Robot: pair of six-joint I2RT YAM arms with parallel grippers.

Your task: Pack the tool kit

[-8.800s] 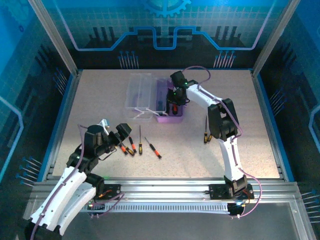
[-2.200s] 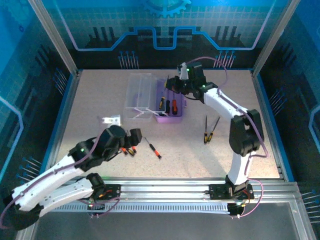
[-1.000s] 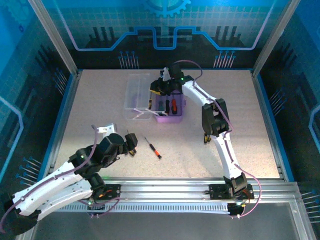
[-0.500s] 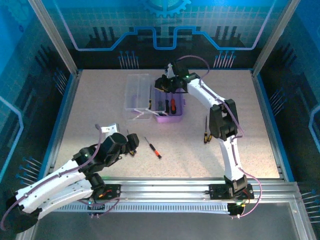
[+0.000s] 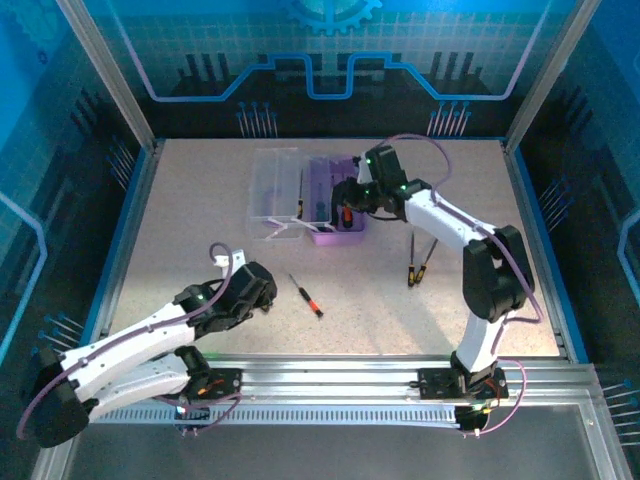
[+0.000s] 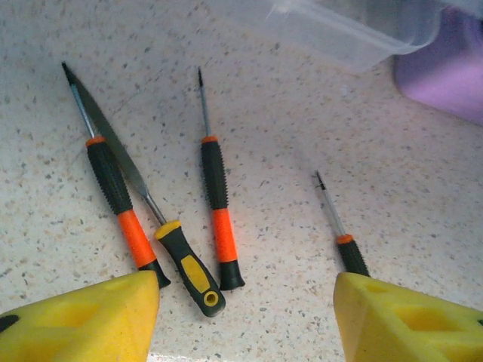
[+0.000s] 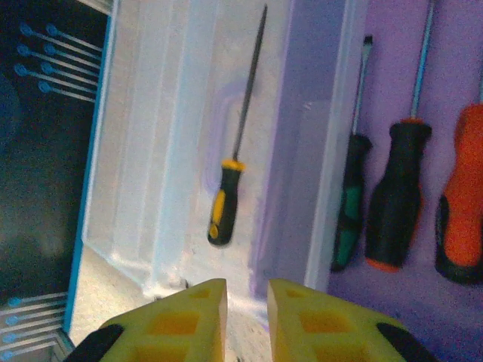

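The purple case (image 5: 338, 236) lies open at the table's middle back, its clear lid (image 5: 274, 183) folded out to the left. My right gripper (image 7: 247, 305) hovers over the seam between lid and case, its fingers a narrow gap apart with nothing between them. A yellow-black tool (image 7: 225, 197) lies on the lid. Green (image 7: 348, 207), black (image 7: 395, 197) and red (image 7: 461, 219) handled screwdrivers lie in the case. My left gripper (image 6: 246, 305) stands open just above the table over loose screwdrivers: two orange-black ones (image 6: 118, 198) (image 6: 219, 220) and a yellow-black one (image 6: 187, 262).
A fourth slim screwdriver (image 6: 343, 243) lies by my left gripper's right finger; the top view shows it at the table's middle (image 5: 306, 296). Two more screwdrivers (image 5: 412, 262) lie right of centre, near the right arm. Metal frame rails edge the table.
My left gripper has lowered over the loose screwdrivers and its fingers have come closer together. My right gripper has risen.
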